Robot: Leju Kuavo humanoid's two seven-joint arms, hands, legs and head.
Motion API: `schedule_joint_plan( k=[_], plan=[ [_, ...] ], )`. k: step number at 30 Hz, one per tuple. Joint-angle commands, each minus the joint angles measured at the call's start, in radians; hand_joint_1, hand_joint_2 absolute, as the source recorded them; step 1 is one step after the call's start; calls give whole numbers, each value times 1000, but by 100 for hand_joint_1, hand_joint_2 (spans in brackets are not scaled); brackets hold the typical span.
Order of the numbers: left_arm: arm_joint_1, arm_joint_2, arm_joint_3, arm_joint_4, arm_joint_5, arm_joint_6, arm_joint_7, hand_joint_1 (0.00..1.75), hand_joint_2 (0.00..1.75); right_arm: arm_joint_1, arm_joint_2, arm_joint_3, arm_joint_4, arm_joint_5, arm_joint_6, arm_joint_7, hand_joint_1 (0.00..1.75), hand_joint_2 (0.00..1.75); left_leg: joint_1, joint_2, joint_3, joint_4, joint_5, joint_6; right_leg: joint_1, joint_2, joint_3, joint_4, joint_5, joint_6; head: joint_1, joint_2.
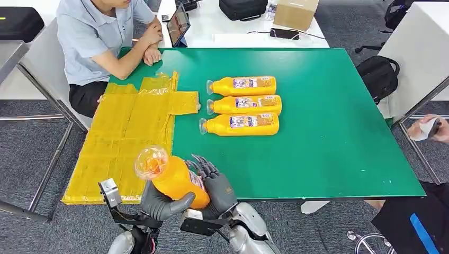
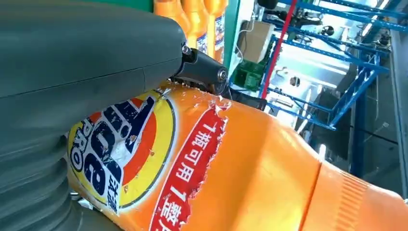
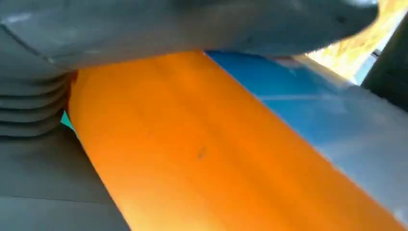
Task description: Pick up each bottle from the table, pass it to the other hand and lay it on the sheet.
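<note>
While the orange bottle (image 1: 172, 180) is held up at the near edge of the green desk (image 1: 328, 137), it is gripped from both sides: the left hand (image 1: 161, 203) is wrapped round its lower body and the right hand (image 1: 217, 188) is pressed against its other side with dark fingers (image 1: 204, 165) raised beside the label. The bottle is seen tilted, its clear cap (image 1: 151, 161) pointing up and towards the yellow sheet (image 1: 127, 132). In the left wrist view the torn label (image 2: 120, 149) with red and blue print is recorded on the bottle's body (image 2: 269, 183), with the grey thumb (image 2: 86, 53) laid across it. In the right wrist view the plain orange wall of the bottle (image 3: 192, 154) is seen close under the grey hand cover (image 3: 168, 24); finer detail is blurred.

Relative to the held bottle, three further bottles (image 1: 243, 105) are noted lying side by side farther up the desk, caps towards the sheet, just beside its edge. The sheet is found spread over the desk's left portion, hanging past its near corner. A seated person (image 1: 100, 37) is observed beyond the sheet, forearms resting on the desk's far corner. A second person's hand (image 1: 426, 128) is noted off the desk's right side.
</note>
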Motion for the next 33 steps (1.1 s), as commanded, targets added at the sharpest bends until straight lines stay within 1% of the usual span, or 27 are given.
schedule_joint_plan(
  k=[1,4,5,6,8,9,11,15,16,17,18,19,20,21,24,28,29,30,31,32,33],
  plan=[
    [-79,5,33,112,10,51,40,175,175,7,-42,12,63,-75,-9,-113,0,0,0,-2,6,-2,-1,2,1,-3,7,-2,-1,-3,0,0],
    [-119,17,99,128,-47,116,63,175,175,19,-52,-48,17,-130,-50,-200,0,0,0,-3,3,-2,0,1,0,-3,4,-2,-1,-2,0,0],
    [-180,83,86,104,-389,402,89,175,175,34,-120,3,-170,-387,-156,-209,0,0,0,-3,5,-2,0,1,1,-4,6,-2,-1,-3,0,0],
    [-225,109,152,75,-452,388,129,175,175,20,-154,-44,-232,-420,-153,-209,0,0,0,-3,1,-1,1,1,0,-4,2,0,-1,-2,0,0],
    [-243,93,217,53,-476,321,151,175,175,27,-142,-120,-276,-377,-77,-209,0,0,0,-4,1,0,1,1,1,-6,2,0,0,-3,0,0],
    [-243,93,217,53,-476,321,151,175,175,27,-142,-120,-276,-377,-77,-209,0,0,0,-5,-1,0,2,1,0,-5,1,0,0,-2,1,0],
    [-233,83,213,49,-483,319,148,175,175,33,-133,-121,-279,-367,-79,-209,0,0,0,-1,2,0,1,2,1,-2,3,0,1,-3,0,0],
    [-219,72,203,49,-496,326,140,175,175,41,-122,-113,-278,-358,-90,-209,0,0,0,-1,4,-1,1,2,0,-4,4,-1,1,-4,0,0],
    [-222,81,197,45,-568,374,129,175,175,44,-118,-115,-304,-396,-123,-209,0,0,0,-1,3,-1,1,1,0,-4,3,-1,1,-4,0,0],
    [-231,81,205,43,-613,390,134,175,175,40,-132,-104,-313,-435,-151,-209,0,0,0,-1,5,-1,0,2,1,-4,5,-1,0,-5,0,0],
    [-248,88,217,36,-672,410,157,175,175,37,-142,-112,-336,-454,-176,-209,0,0,0,-1,2,0,1,1,1,-4,3,0,1,-4,0,0],
    [-285,106,233,32,-767,429,185,175,175,39,-145,-141,-391,-482,-174,-209,0,0,0,-1,3,0,1,2,1,-4,3,0,1,-5,1,0],
    [-311,113,253,35,-793,416,199,175,175,40,-143,-164,-421,-483,-159,-209,0,0,0,-1,1,1,1,1,1,-4,1,1,1,-4,0,0],
    [-332,123,263,40,-828,414,210,175,175,42,-140,-175,-446,-484,-156,-209,0,0,0,-2,1,1,1,1,1,-5,2,1,1,-5,0,0],
    [-375,146,280,55,-866,400,225,175,175,42,-137,-176,-475,-494,-150,-209,0,0,0,-1,1,1,2,1,1,-4,0,1,2,-5,0,0],
    [-398,146,290,33,-881,395,227,175,175,31,-139,-165,-458,-499,-168,-209,0,0,0,-1,2,0,2,1,1,-3,1,0,2,-5,0,0],
    [-413,190,244,31,-1019,463,268,175,175,30,-140,-160,-462,-508,-166,-209,0,0,0,-1,3,0,1,2,1,-3,3,0,1,-6,0,0],
    [-457,213,203,58,-1188,473,300,175,175,29,-143,-151,-460,-514,-159,-209,0,0,0,-1,1,0,2,2,1,-3,1,0,2,-4,0,0],
    [-494,251,151,93,-1350,498,323,175,175,26,-143,-140,-463,-514,-149,-209,0,0,0,-2,2,0,2,2,1,-5,2,1,1,-5,0,0],
    [-534,296,89,148,-1513,502,346,175,175,23,-140,-132,-466,-520,-141,-209,0,0,1,-3,0,1,3,1,1,-6,1,1,1,-5,0,0],
    [-583,320,56,249,-1608,485,362,175,175,18,-133,-122,-462,-522,-127,-209,0,0,1,-4,1,0,3,1,1,-6,2,1,1,-5,0,0]
  ],
)
